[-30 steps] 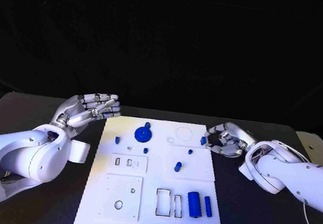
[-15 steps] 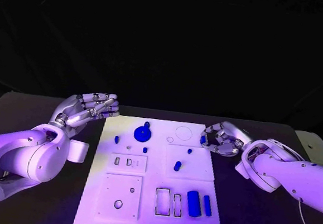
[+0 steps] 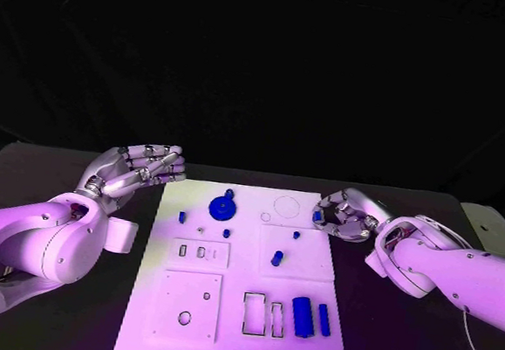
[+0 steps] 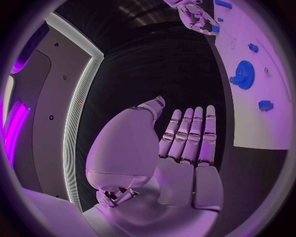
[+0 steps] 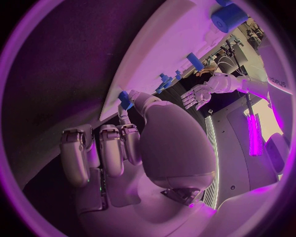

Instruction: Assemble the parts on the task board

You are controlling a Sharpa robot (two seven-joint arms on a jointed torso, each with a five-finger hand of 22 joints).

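Two white arms reach over the black table (image 3: 38, 167) from either side. At far left, the left robot hand (image 3: 139, 166) hovers beside the far left corner of the white rectangular task board (image 3: 234, 349) — fingers straight, close together, holding nothing. On the board, a blue toothed gear part (image 3: 221, 208) lies at the far end, with a small blue peg (image 3: 182, 217) to its left and another small blue piece (image 3: 277, 257) nearer the middle. Toward the near end a blue cylinder (image 3: 302, 314) and a slim blue bar (image 3: 324, 320) lie side by side. At the board's far right edge, the right robot hand (image 3: 346, 216) has its fingers curled inward — a little blue part (image 5: 126, 99) is pinched at its fingertips.
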